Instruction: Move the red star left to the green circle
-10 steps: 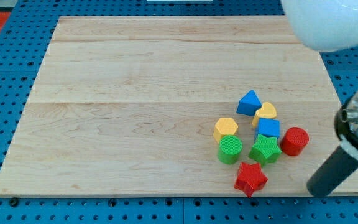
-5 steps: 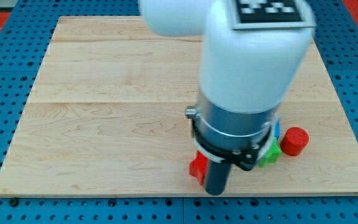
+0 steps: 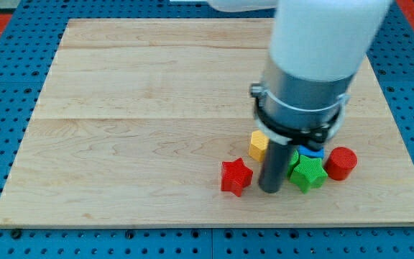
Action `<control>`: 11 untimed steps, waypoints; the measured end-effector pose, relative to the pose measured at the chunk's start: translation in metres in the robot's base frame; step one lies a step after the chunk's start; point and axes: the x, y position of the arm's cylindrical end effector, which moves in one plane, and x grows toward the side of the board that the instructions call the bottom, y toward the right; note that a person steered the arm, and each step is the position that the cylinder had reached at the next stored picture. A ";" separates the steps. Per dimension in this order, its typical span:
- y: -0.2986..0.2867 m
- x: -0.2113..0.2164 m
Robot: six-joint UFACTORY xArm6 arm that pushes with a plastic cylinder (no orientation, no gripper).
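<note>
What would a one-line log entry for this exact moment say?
my tip: just right of red star | green star: right of tip | green circle: hidden behind arm | red cylinder: far right
</note>
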 end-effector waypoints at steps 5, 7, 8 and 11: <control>-0.031 -0.017; 0.026 -0.032; 0.026 -0.032; 0.024 -0.043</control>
